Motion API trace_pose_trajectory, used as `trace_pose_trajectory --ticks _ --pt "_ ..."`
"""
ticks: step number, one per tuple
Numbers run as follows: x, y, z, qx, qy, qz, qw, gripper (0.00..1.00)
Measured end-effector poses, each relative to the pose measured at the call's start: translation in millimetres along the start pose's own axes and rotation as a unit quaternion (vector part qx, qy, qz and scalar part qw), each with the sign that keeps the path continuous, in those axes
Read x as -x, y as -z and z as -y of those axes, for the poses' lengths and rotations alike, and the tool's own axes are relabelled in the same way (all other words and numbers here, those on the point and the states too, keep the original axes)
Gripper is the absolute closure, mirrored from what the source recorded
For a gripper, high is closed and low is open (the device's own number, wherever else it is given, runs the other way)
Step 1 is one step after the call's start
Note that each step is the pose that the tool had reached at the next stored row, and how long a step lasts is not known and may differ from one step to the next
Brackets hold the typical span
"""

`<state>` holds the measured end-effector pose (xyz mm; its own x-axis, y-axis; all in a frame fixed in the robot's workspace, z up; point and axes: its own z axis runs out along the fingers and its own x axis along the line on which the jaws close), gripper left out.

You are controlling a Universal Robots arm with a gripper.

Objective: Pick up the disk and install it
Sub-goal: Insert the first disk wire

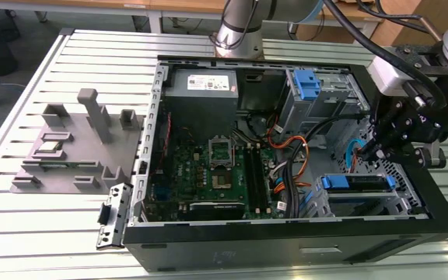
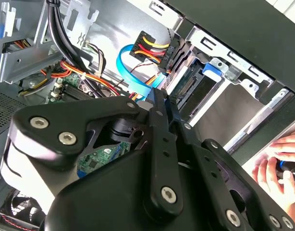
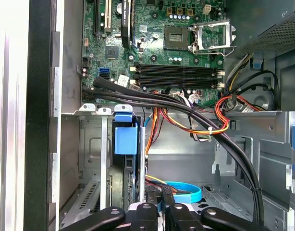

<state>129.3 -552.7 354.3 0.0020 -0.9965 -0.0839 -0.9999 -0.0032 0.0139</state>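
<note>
The disk [image 1: 353,182] sits in the lower drive bay of the open computer case [image 1: 286,233], at the exterior view's right, with blue rails on its edges. In the first wrist view the disk [image 3: 125,175] shows edge-on under its blue tab [image 3: 125,134]. In the second wrist view the disk [image 2: 193,84] lies in the metal cage. My gripper [image 1: 370,153] hovers just above and behind the bay, at the blue data cable [image 2: 133,72]. Its black fingers [image 2: 159,120] are closed on the blue data cable, and my gripper [image 3: 165,204] is apart from the disk.
A grey power-supply box [image 1: 202,84] and a blue latch [image 1: 305,84] lie at the case's back. Bundled cables [image 3: 200,120] cross over the motherboard [image 1: 216,169]. A grey fixture [image 1: 76,146] stands on the table at the exterior view's left. A person's hand [image 2: 277,168] rests outside the case.
</note>
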Motion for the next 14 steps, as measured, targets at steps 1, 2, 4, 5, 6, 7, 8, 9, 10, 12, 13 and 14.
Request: trace_pose_trajectory --ticks 1,2,4,5,6,7,8,9,10,12,13,14 --pt "0.0 0.0 -0.1 0.0 0.0 0.0 1.0 0.84" --pt "0.0 0.0 -0.1 0.0 0.0 0.0 1.0 0.84" --pt "-0.1 0.0 -0.2 0.0 0.0 0.0 1.0 0.84" --pt "-0.6 0.1 -0.3 0.0 0.0 -0.0001 1.0 0.84" --pt "-1.5 0.1 -0.5 0.0 0.0 -0.0001 1.0 0.84" --pt "-2.6 0.2 -0.9 -0.0001 0.0 -0.0001 1.0 0.84" --pt "-3.2 0.2 -1.2 -0.0001 0.0 -0.0001 1.0 0.84" --pt "-3.4 0.2 -1.4 -0.0002 0.0 -0.0001 1.0 0.84" --pt "-3.4 0.2 -1.4 -0.0002 0.0 -0.0001 1.0 0.84" --pt "-3.4 0.2 -1.5 -0.0002 0.0 -0.0001 1.0 0.84" --pt "-3.4 0.2 -1.6 -0.0002 0.0 0.0 1.0 0.84" --pt "-3.4 0.2 -1.6 -0.0002 0.0 -0.0001 1.0 0.84"
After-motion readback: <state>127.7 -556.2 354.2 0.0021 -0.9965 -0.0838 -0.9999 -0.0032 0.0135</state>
